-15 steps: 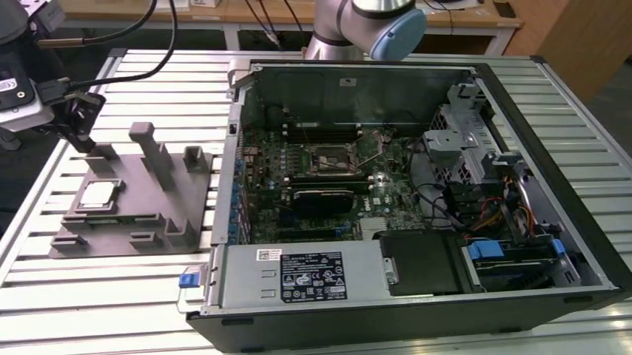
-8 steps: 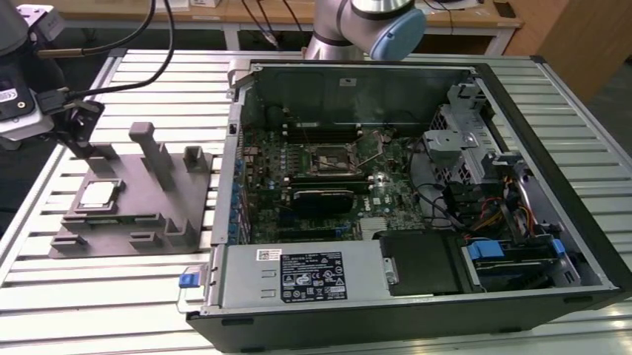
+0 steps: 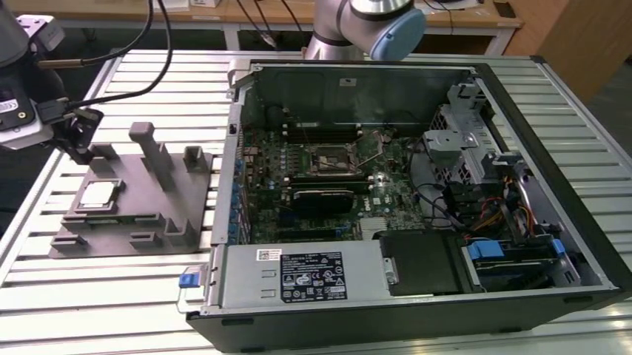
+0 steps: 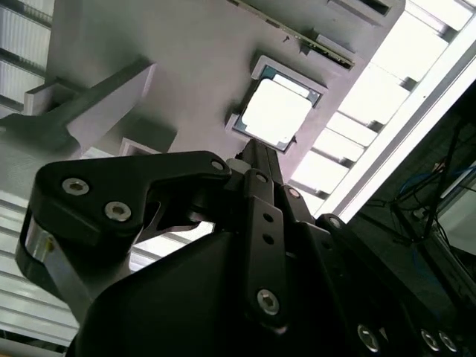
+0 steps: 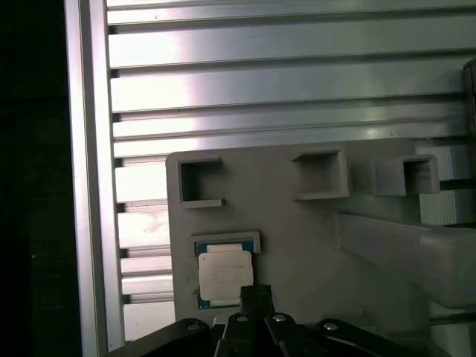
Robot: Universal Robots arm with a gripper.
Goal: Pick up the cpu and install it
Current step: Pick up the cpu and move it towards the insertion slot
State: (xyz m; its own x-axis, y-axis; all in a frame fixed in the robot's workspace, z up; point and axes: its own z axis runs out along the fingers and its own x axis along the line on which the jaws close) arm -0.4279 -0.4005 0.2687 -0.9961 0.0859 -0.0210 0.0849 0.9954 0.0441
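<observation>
The cpu (image 3: 99, 194) is a small shiny square. It lies flat in a shallow pocket on the grey fixture (image 3: 138, 222), at the exterior view's left. Tall grey posts (image 3: 156, 151) stand up just beside it.

The pincer (image 3: 81, 148) hangs in the air over the fixture. It is near the cpu but not touching it, and the cpu is not in its grip. The picture's edge cuts off much of the pincer. In both wrist views its dark tip (image 5: 256, 294) hides a little bit of the cpu's edge. The pincer is shut.

The fixture sits on a bench (image 3: 99, 296) made of long silver slats. At the exterior view's right, just beside the fixture, an open computer case (image 3: 553, 96) lies on its side. Inside is a green board with a black square socket (image 3: 329, 157) in the middle. Wires crowd the far side of the case and are hard to make out. The robot arm (image 3: 365, 22) rises behind the case, cut off at the top.
</observation>
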